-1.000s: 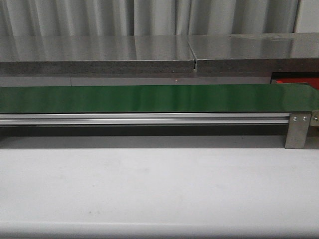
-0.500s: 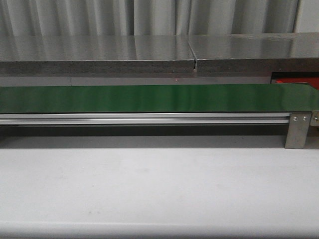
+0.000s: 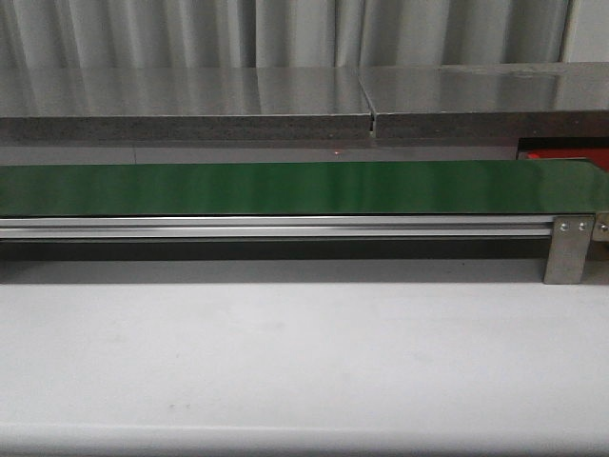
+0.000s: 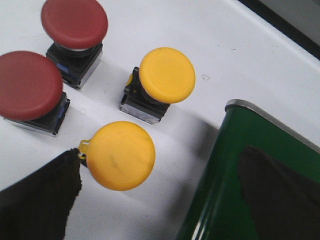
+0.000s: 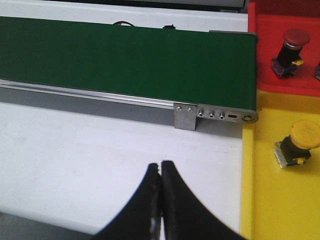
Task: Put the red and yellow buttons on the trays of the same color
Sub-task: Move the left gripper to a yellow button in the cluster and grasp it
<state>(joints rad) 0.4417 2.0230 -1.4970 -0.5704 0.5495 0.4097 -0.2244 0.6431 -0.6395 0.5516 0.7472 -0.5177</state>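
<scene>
Four mushroom-head buttons stand on the white table [image 4: 210, 45] under the left wrist camera: two red buttons [image 4: 74, 22] [image 4: 27, 85] side by side, and two yellow buttons [image 4: 166, 75] [image 4: 121, 155] next to them. The nearer yellow button sits just beside one dark finger [image 4: 40, 200] of the left gripper [image 4: 160, 205], almost touching its edge. The other finger [image 4: 280, 195] hangs over the rounded end of the green conveyor belt [image 4: 220, 165], so the jaws stand wide apart with nothing between them.

In the right wrist view, a red button [image 5: 290, 50] stands on its dark base on the red tray [image 5: 270, 30], and a yellow button [image 5: 298, 144] stands on the yellow tray [image 5: 270, 200], which adjoins the red one. Both trays lie off to one side of the right gripper [image 5: 160, 170], beyond the end of the belt. The right gripper's two black fingers are pressed together, tip against tip, holding nothing, above bare white table near the belt's aluminium end bracket [image 5: 185, 116].

The front view shows the long green belt [image 3: 285, 188] on its aluminium rail [image 3: 276, 227], a tiny red light dot [image 3: 336, 151] behind it, and a corner of the red tray [image 3: 566, 157] at the far right. Neither arm appears there.
</scene>
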